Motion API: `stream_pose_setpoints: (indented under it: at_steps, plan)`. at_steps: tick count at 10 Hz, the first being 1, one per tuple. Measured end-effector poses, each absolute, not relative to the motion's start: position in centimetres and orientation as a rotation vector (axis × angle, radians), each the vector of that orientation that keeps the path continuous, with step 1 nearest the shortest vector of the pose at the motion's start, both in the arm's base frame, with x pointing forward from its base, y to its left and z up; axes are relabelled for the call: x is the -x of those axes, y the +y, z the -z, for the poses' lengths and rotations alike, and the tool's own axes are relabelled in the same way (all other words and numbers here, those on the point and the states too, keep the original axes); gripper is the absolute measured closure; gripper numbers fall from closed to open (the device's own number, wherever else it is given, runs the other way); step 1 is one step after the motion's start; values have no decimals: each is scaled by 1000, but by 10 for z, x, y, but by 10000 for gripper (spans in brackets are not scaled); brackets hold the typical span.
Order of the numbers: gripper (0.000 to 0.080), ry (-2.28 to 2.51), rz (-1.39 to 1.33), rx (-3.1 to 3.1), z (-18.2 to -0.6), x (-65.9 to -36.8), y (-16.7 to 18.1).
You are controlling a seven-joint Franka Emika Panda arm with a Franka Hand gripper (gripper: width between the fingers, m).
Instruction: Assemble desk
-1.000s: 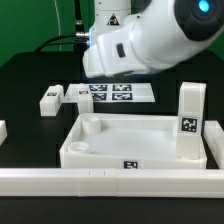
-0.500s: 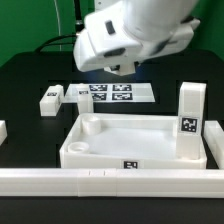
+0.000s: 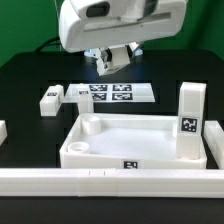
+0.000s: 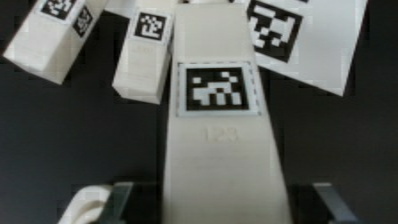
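The gripper (image 3: 115, 60) hangs high above the black table (image 3: 30, 75), behind the desk top, and its jaws are clamped on a white square-section leg, the held leg (image 4: 217, 140). In the wrist view this leg fills the gap between the jaws and runs away from the camera, with a black-and-white square tag on the face that shows. Under the gripper, flat on the table, lies the marker board (image 3: 112, 93). Just beside it, toward the exterior view's left, rest a loose leg (image 3: 50, 100) and a second loose leg (image 3: 80, 92), close together but apart. Nearer the camera sits the desk top (image 3: 100, 158), a white tray with its raised rim up, round sockets in its two corners at the exterior view's left, and a tag on its front wall. An upright leg (image 3: 190, 122) stands in its front corner at the exterior view's right. A long white rail (image 3: 110, 183) lies along the front.
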State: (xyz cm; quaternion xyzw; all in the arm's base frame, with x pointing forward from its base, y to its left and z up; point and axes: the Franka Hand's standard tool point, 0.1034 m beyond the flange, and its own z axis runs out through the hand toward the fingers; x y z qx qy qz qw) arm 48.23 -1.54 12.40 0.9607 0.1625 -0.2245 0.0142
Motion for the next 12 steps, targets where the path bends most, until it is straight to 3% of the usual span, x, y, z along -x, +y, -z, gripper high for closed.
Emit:
stream_pose_setpoints:
  at_steps: [4, 9, 11, 12]
  plan:
    - [509, 366, 509, -3109, -149, -512, -21]
    - [509, 363, 64, -3129, -149, -525, -26]
    - [509, 183, -74, -3227, -170, -542, -28]
    - [509, 130, -148, -3241, -171, -547, -31]
